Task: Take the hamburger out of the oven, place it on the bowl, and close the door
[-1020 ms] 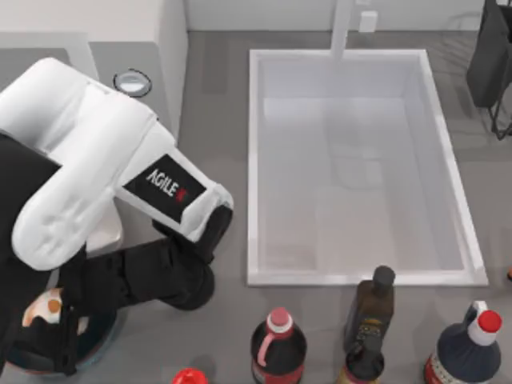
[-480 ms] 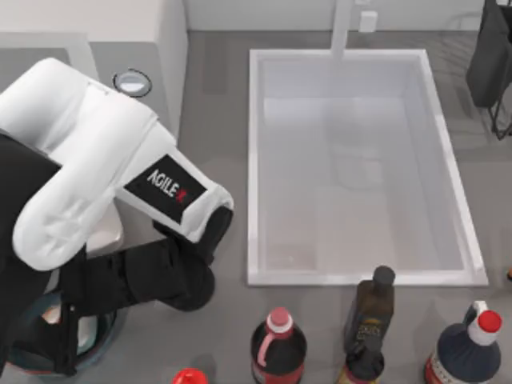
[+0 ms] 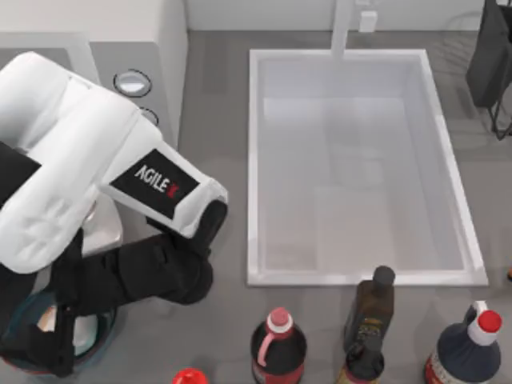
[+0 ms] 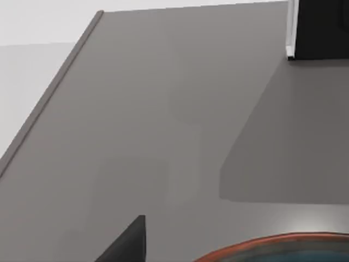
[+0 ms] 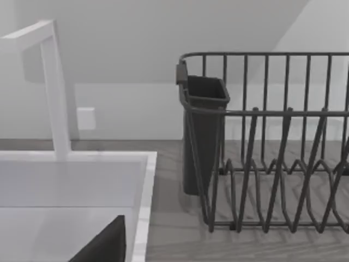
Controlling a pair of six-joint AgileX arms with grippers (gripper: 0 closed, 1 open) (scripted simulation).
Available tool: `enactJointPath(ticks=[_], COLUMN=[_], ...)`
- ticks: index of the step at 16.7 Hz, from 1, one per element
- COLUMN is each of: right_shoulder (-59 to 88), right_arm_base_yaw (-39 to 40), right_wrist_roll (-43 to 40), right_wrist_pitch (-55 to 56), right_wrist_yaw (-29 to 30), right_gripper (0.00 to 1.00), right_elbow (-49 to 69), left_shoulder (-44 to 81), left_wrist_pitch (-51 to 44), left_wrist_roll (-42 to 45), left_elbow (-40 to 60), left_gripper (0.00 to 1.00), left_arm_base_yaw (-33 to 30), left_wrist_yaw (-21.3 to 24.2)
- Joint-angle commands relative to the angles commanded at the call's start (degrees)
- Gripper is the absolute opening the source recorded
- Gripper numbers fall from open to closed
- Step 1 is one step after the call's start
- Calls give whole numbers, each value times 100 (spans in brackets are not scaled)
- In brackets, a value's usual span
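Hamburger (image 3: 50, 318) is seen as a pale lump inside the bowl (image 3: 104, 330) at the table's near left corner, largely covered by the left gripper (image 3: 48, 340) (whether its jaws are parted cannot be told). Placing is judged done; closing the oven (image 3: 132, 48) door is judged left. Around it lie a grey counter (image 3: 216, 80), a white sink (image 3: 360, 168), bottles (image 3: 278, 344) and a dish rack (image 5: 272, 142).

my left arm (image 3: 88, 200) is folded over the counter's near-left corner, wrist dipping down toward the front edge.
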Motion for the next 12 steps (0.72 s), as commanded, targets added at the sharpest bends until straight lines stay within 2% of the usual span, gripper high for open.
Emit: enactJointPath(ticks=[3,6,9,12], right_shoulder=[0,0,0,0], right_arm_base_yaw=[0,0,0,0], right_wrist_roll=[0,0,0,0], right_wrist_pitch=[0,0,0,0], right_wrist_yaw=[0,0,0,0], right_gripper=[100,100,100,100], right_elbow=[0,0,0,0], left_shoulder=[-736,-1930,-3500,-5330], left_wrist_pitch=[541,1369,2411,3606], left_wrist_roll=[857,2260,4166,6460], left_elbow=[-398,-1015,-1791,-2678], left_gripper=[100,100,100,100], left_arm_base_yaw=[203,519,916,1372], left_wrist_yaw=[259,653,1146,1713])
